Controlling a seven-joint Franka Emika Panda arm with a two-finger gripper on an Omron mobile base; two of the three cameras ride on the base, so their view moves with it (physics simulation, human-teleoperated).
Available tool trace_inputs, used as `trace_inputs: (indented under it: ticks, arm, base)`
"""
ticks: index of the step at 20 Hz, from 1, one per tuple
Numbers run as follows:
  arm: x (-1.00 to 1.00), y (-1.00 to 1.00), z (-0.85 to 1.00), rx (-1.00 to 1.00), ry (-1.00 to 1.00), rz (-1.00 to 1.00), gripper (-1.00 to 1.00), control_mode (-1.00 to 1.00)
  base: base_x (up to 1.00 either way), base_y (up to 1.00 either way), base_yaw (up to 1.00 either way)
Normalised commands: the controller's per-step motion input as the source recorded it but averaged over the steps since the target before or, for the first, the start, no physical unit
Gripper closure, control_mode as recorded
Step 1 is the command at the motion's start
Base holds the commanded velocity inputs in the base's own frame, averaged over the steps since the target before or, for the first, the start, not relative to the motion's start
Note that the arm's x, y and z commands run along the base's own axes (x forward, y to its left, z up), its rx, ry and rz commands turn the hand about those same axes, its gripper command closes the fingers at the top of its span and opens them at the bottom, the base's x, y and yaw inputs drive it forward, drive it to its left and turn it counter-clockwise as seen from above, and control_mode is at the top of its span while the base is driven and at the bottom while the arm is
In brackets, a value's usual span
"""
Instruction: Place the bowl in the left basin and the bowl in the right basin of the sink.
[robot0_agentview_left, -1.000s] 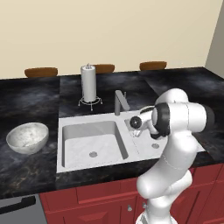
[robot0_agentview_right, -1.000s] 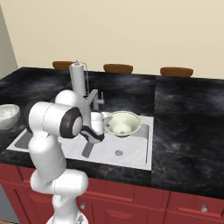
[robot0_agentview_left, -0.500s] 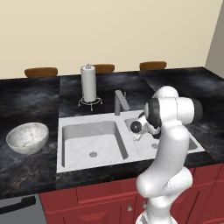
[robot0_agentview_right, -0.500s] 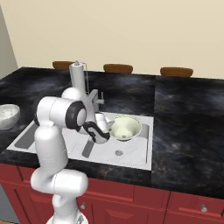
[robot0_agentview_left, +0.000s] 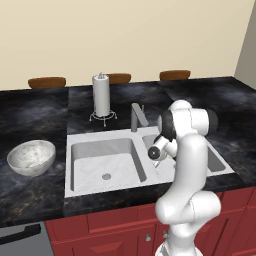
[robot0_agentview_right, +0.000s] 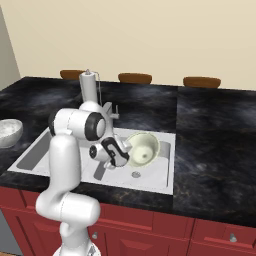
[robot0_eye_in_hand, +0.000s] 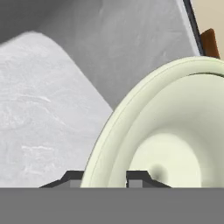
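Take the faucet (robot0_agentview_left: 137, 116) as your reference. It stands at the back rim of the sink (robot0_agentview_left: 68, 167), on the ridge that splits the 2 recesses.

You'll find the end effector (robot0_agentview_right: 121, 155) low in the right basin (robot0_agentview_right: 157, 172), just in front of the faucet and on the far side of it from the left basin (robot0_agentview_left: 107, 160). The pale cream bowl (robot0_agentview_right: 143, 148) is there with it. It is tipped well up on its side, with its hollow facing the front of the bench (robot0_agentview_left: 30, 115) and its rim at the end effector. The round drain (robot0_agentview_right: 135, 174) lies on the basin floor in front of it.

In the hand view, the rim of the cream bowl (robot0_eye_in_hand: 175, 144) runs down between the 2 dark fingertips (robot0_eye_in_hand: 72, 178), so the end effector (robot0_eye_in_hand: 105, 178) straddles it. You cannot tell from the pictures whether the fingers are pressing on the rim or standing just clear of it. You also cannot tell whether the bowl rests on the basin floor.

The 2nd bowl, the grey marbled bowl (robot0_agentview_left: 31, 156), sits upright on the bench, well away from the faucet, beyond the outer edge of the left basin and outside the sink. That basin holds nothing but its drain.

Behind the faucet, toward the wall, a paper towel stand (robot0_agentview_left: 101, 96) is upright on the bench.
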Motion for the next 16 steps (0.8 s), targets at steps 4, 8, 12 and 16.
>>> trace_inputs:
  ticks: [4, 8, 12, 16]
  arm:
    - [0.02, -0.11, -0.15, 0.00, 0.00, 0.00, 1.00, -1.00]
    - [-0.32, 0.00, 0.06, 0.00, -0.02, 0.00, 1.00, -1.00]
    - [-0.33, 0.00, 0.05, 0.01, 0.00, 0.00, 1.00, -1.00]
    - [-0.23, -0.04, 0.01, 0.00, 0.00, 0.00, 1.00, -1.00]
  base:
    - [0.00, 0.00, 0.00]
    - [0.00, 0.00, 0.00]
    - [0.00, 0.00, 0.00]
    - [0.00, 0.00, 0.00]
